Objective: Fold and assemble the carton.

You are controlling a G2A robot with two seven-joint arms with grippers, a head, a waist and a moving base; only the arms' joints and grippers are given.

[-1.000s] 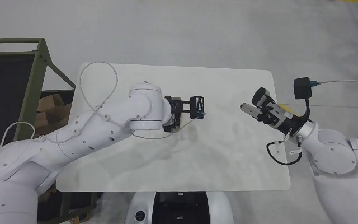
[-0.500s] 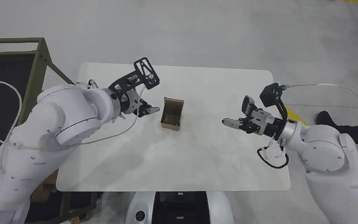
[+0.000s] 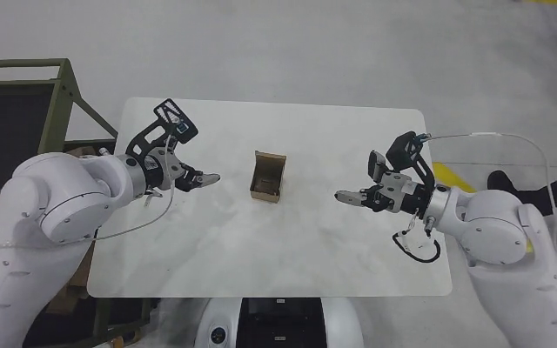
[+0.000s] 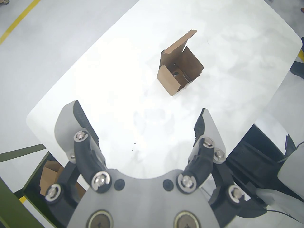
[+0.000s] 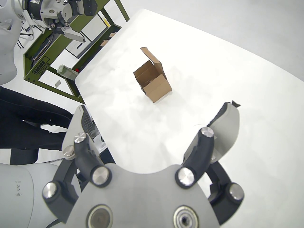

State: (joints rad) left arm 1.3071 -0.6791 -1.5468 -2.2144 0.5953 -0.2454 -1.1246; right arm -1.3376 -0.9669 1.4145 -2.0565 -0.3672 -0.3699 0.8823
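The carton (image 3: pixel 267 177) is seen mid table (image 3: pixel 348 252), lid raised, between both grippers; the left gripper (image 4: pixel 139 106), fingers spread, is judged nearer; the right gripper (image 5: pixel 156 106) is likewise spread.

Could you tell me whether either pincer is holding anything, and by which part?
Nothing is held: the left pincer and right pincer are both open and empty, and the carton stands untouched on the table between them.

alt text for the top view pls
A small brown carton stands with its top open near the middle of a white table; the left pincer and right pincer hover open on either side, neither touching it.
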